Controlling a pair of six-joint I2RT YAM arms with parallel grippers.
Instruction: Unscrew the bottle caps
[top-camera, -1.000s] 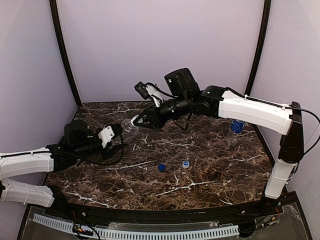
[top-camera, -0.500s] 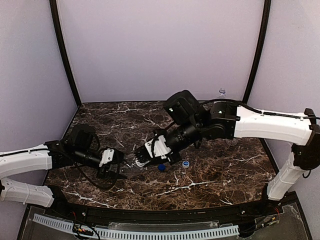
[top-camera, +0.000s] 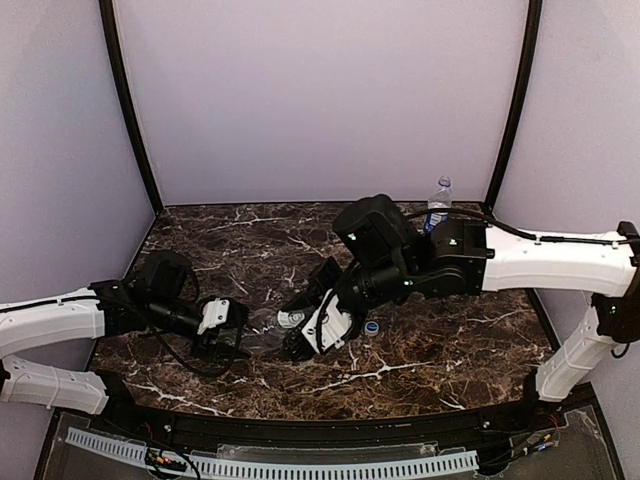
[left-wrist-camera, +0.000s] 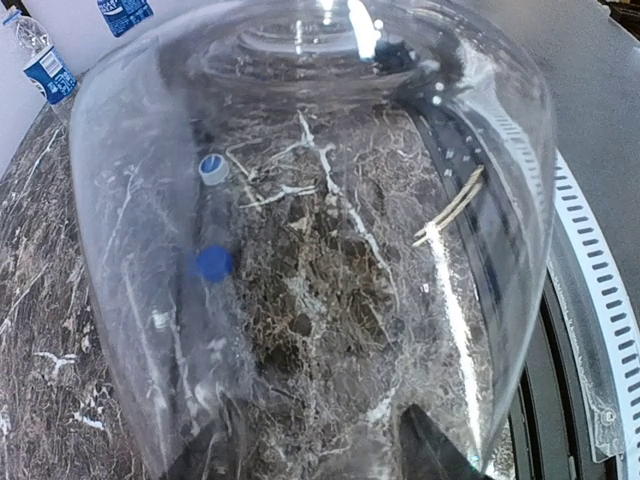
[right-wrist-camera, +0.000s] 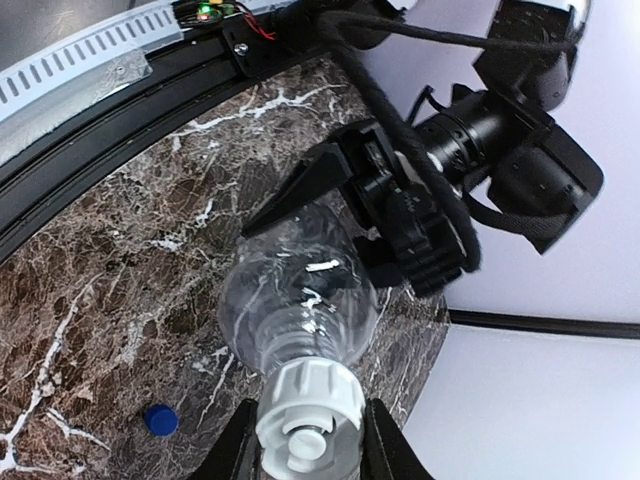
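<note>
Your right arm has swung down from its high reach toward the back of the counter (top-camera: 440, 340) to a low stretch over the front centre. The left arm has shifted only a little toward the near edge, so the two now meet just ahead of the bases. The unlabelled bottle (right-wrist-camera: 295, 290) has travelled with them. It lies nearly level above the counter, bridged between both pincers, with its base toward your left and its neck toward your right. Your right pincer (top-camera: 297, 338) is narrow, its fingers pressed on either side of the white cap (right-wrist-camera: 308, 405), which sits on the neck and is not yet off. Your left pincer (top-camera: 232, 322) stands part-way open and clamps the bottle's body; its wrist view looks straight through the clear wall. I read this as a move to a better working spot rather than progress on the thread, and you cannot tell from here whether the cap has turned at all. The dark blue cap (right-wrist-camera: 160, 420) and the pale blue-and-white cap (top-camera: 371, 327) lie loose on the counter near the right pincer, so this looks like the last of the three. A water-label bottle (top-camera: 437, 200) stands well apart at the rear right. Your right forearm runs in level from the right with the wrist bent down and leftward. Your left forearm lies low along the left side, its pincer pointing right.
</note>
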